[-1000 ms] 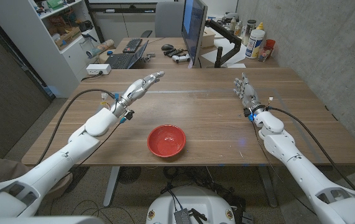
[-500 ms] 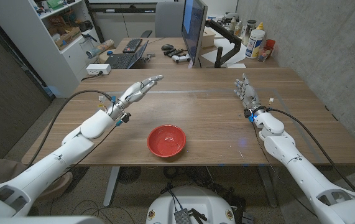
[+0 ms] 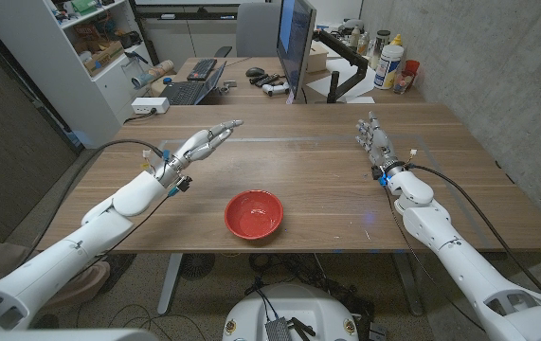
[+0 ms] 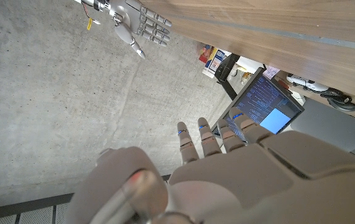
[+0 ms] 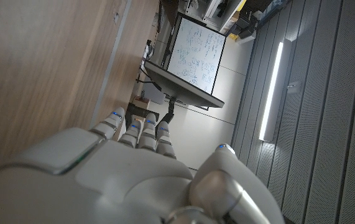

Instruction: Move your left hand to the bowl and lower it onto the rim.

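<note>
Left hand (image 3: 202, 142) well beyond bowl (image 3: 254, 214)

Near the front edge of the long wooden table (image 3: 327, 189), about midway across: round red plastic bowl (image 3: 254, 213). Well behind and to the left of the bowl, raised over the table's left part: robot's left hand (image 3: 206, 141), fingers stretched toward the far side, well apart from the bowl. Raised over the right part of the table, near the far right: robot's right hand (image 3: 373, 138), also well apart from the bowl. Behind the table, on a second desk: upright flat computer monitor (image 3: 296, 43), with a black keyboard (image 3: 187, 92) to its left.
</note>
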Controlling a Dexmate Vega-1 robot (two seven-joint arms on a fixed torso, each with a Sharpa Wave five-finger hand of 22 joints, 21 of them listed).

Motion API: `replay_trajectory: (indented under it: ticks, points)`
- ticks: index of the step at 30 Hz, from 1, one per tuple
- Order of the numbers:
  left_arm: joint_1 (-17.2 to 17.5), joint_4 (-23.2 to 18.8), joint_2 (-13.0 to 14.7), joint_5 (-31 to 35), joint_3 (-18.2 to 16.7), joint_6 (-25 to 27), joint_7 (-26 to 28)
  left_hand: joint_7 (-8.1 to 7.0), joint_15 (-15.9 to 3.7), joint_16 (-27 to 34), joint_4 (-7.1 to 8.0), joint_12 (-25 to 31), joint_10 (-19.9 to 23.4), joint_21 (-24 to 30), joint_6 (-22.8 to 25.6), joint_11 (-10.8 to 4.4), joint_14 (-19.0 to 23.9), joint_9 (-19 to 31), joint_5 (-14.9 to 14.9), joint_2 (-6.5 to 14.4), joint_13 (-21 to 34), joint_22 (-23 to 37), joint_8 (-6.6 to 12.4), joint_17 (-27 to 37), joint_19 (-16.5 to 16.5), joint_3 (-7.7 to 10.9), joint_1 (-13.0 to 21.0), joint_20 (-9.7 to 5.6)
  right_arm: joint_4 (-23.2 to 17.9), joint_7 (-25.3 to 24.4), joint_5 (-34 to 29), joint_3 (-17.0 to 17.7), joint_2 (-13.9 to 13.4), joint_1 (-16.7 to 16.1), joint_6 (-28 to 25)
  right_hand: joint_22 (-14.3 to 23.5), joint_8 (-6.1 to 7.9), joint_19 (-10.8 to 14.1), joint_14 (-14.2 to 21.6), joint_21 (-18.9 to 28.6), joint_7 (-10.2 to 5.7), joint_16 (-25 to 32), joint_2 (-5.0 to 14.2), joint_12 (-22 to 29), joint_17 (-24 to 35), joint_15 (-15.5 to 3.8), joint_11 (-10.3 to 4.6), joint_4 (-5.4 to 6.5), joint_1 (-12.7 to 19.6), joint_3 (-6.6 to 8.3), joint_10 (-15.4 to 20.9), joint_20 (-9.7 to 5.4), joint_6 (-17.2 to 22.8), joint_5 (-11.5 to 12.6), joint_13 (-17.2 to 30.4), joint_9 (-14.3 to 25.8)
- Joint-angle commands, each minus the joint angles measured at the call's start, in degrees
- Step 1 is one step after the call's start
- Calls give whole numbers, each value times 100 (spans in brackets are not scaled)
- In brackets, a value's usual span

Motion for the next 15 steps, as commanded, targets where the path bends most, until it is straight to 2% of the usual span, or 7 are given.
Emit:
replay_trajectory:
  ticks: [1, 15]
  points:
    - [145, -99, 177, 178, -13, -158, -20, -12, -714, -12, -19, -4, -19, 16, -30, 0, -40, 10, 48, -27, 15, 15, -6, 5, 54, -15, 31, -222, -154, -31, 2, 3, -53, -88, -36, 29, 31, 0, 20, 40, 17, 34, 118, 17, 10, 9, -11, 6, 60, 21, 43, 57, 69, -11, 25, 14]
    - [268, -293, 453, 275, -50, -447, -245, -16, -714, -16, -26, -9, -57, 12, -40, 7, -75, 12, 68, -21, 14, 15, -5, 4, 53, -8, 52, -232, -225, -59, -1, -1, -74, -204, 40, 29, 30, 3, 25, 41, 21, 30, 111, 22, 11, 8, -11, 6, 62, 27, 60, 44, 79, -7, 26, 14]
